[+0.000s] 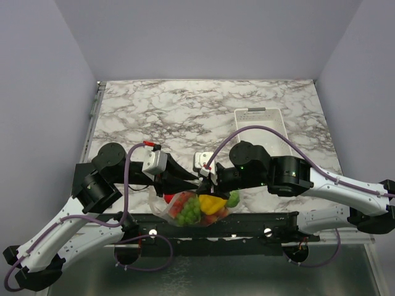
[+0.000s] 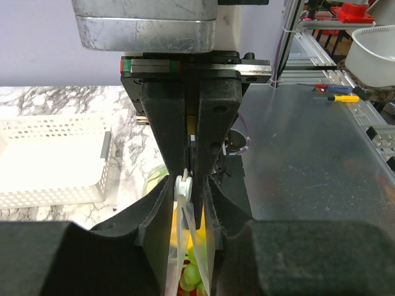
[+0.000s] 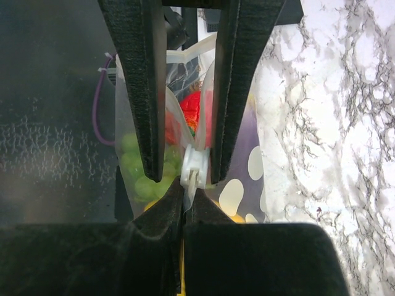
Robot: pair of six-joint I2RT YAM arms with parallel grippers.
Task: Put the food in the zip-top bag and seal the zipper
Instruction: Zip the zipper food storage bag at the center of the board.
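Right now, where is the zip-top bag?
In the top view, the zip-top bag is at the near edge of the table, centre, below where the left gripper and right gripper meet, with the white basket farther back on the right.
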